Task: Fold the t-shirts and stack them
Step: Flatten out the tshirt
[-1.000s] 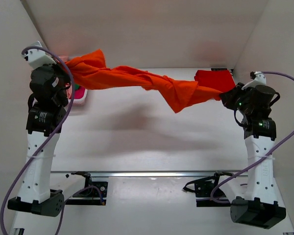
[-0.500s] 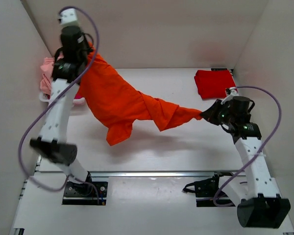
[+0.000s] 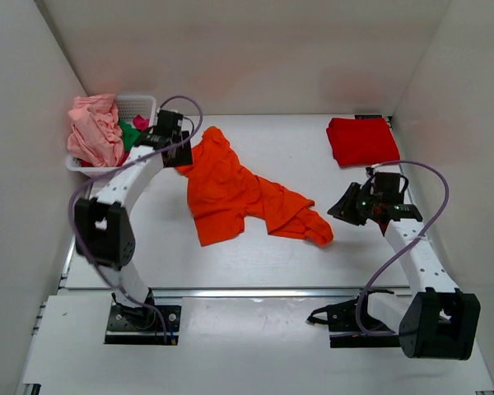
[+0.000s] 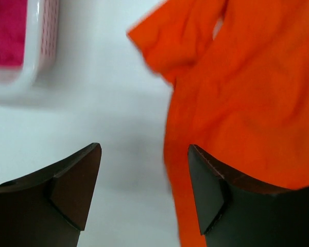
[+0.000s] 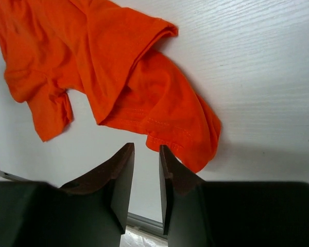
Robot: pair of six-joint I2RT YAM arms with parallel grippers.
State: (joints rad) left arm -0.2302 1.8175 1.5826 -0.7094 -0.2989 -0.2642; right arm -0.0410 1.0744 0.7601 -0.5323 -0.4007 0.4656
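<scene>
Lying crumpled mid-table (image 3: 255, 247), orange t-shirt (image 3: 230, 193) held by neither arm. Left gripper (image 4: 144, 148) spread wide at its basket-side edge; right gripper (image 5: 145, 148) barely parted, empty, near opposite end. Best next: pinch outer corners, pull flat before folding.

We see a plain orange shirt (image 3: 230, 193) and a red shirt (image 3: 362, 141) on a white table (image 3: 255, 255). The white basket (image 3: 138, 100) holds pink cloth (image 3: 95, 132), green cloth (image 3: 130, 137) and magenta cloth (image 3: 140, 122).

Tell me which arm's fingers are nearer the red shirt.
Right. The right fingers sit just nearside of the red shirt; the left fingers are across the table beside the basket, at the orange shirt's edge.
</scene>
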